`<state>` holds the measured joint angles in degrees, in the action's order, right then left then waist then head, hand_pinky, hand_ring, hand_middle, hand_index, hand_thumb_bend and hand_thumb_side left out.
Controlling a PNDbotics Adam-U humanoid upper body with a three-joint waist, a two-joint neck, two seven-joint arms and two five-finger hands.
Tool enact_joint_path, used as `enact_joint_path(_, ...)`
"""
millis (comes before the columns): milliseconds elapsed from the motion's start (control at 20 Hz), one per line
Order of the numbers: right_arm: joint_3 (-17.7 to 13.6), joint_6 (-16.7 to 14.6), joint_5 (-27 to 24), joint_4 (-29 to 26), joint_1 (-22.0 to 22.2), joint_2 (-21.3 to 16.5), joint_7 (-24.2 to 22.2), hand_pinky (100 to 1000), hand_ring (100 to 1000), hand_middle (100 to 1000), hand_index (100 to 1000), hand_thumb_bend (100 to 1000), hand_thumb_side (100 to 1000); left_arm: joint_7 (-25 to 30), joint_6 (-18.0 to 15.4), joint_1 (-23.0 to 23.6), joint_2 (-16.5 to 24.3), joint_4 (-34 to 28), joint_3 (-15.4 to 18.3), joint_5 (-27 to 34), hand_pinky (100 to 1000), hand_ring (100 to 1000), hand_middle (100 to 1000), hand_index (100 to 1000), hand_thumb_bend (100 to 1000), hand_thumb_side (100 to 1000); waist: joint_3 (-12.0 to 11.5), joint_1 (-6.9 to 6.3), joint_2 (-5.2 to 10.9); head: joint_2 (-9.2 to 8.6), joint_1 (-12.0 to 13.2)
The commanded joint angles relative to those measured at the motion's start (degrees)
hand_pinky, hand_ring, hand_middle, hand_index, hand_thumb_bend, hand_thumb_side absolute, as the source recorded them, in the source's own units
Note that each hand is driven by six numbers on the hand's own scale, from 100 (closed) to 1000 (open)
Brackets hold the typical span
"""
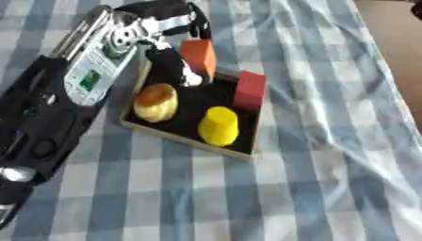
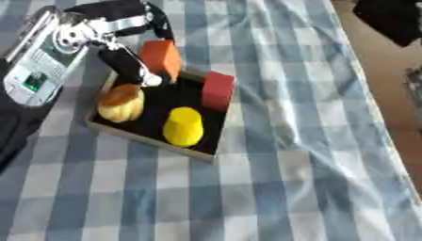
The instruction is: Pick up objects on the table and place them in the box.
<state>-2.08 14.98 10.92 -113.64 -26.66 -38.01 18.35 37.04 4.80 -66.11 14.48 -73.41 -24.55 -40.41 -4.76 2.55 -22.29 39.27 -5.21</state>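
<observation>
Over the box's [image 1: 147, 131] far edge, the left hand [image 1: 169, 44] pinches an orange block [image 1: 200, 56].

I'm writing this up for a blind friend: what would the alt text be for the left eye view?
The robot's left hand holds an orange block over the far edge of a shallow black-lined box on a blue-and-white checked cloth. Inside the box are a red block, a yellow cylinder and a small golden bun-like item.
</observation>
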Motion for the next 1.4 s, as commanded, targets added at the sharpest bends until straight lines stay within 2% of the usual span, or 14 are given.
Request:
enact_joint_path(50,-0.63,0.04,-0.27,-0.95,-0.54,-0.82,0.31,801,749,548,704,214,350,-0.6,-0.03,-0.87,-0.34,0.48,0.55,0.18,879,805,720,641,303,255,0.12,-0.65,0.49,-0.18,-0.09)
enact_joint_path(250,-0.66,0.2,-0.38,-0.95,-0.56,-0.72,0.47,801,749,547,704,214,350,0.74,-0.85,-0.36,-0.94,0.66,-0.71,-1.41,900,830,749,685,349,282,0.04,-0.6,0.47,-0.17,-0.08)
enact_joint_path(300,-0.64,0.19,-0.4,-0.95,-0.59,-0.71,0.48,801,749,547,704,214,350,1.26,-1.22,-0.22,-0.98,0.82,-1.08,-2.31,915,849,773,753,388,289,0.02,-0.56,0.49,-0.21,-0.03)
enact_joint_path(400,-0.64,0.18,-0.43,-0.95,-0.55,-0.7,0.51,801,749,547,704,215,350,2.4,-2.26,0.08,-1.06,1.43,-1.57,-4.55,938,876,806,819,440,317,-0.02,-0.49,0.55,-0.27,0.01)
enact_joint_path(550,-0.68,0.22,-0.47,-0.95,-0.41,-0.69,0.59,801,749,547,704,214,350,3.71,-3.79,0.36,-1.13,2.04,-1.57,-6.66,958,901,842,877,508,342,-0.15,-0.41,0.65,-0.32,0.03)
enact_joint_path(600,-0.67,0.24,-0.49,-0.95,-0.37,-0.7,0.59,801,749,547,704,215,350,3.98,-4.27,0.41,-1.11,1.88,-1.51,-6.94,971,917,868,916,538,391,-0.21,-0.38,0.69,-0.31,0.0)
enact_joint_path(800,-0.69,0.31,-0.48,-0.95,-0.23,-0.82,0.62,801,749,548,703,216,349,4.74,-5.67,0.34,-0.26,-0.86,-1.17,-6.74,984,937,897,958,588,453,-0.46,-0.28,0.89,-0.2,-0.25)
enact_joint_path(950,-0.88,0.35,-0.39,-0.95,-0.08,-1.04,0.8,801,749,548,703,217,346,5.13,-6.04,0.28,1.27,-5.36,-0.14,-3.9,982,936,898,960,579,477,-0.78,-0.22,1.08,0.04,-0.59)
enact_joint_path(1050,-1.04,0.4,-0.34,-0.95,0.06,-1.21,1.02,801,747,547,702,218,345,4.78,-5.51,0.14,2.81,-9.63,1.17,-2.1,972,929,887,940,537,448,-1.08,-0.19,1.22,0.27,-0.81)
enact_joint_path(1200,-1.26,0.45,-0.24,-0.95,0.36,-1.51,1.33,801,747,547,703,219,344,3.34,-3.39,0.17,5.91,-17.07,4.02,2.46,954,913,865,907,461,407,-1.7,-0.18,1.49,0.51,-1.43)
enact_joint_path(1400,-1.54,0.61,0.0,-0.95,1.05,-1.93,1.48,801,748,548,703,220,343,2.18,-0.09,1.35,12.19,-25.81,7.26,9.08,946,907,853,894,431,365,-2.66,-0.15,2.12,0.77,-2.6)
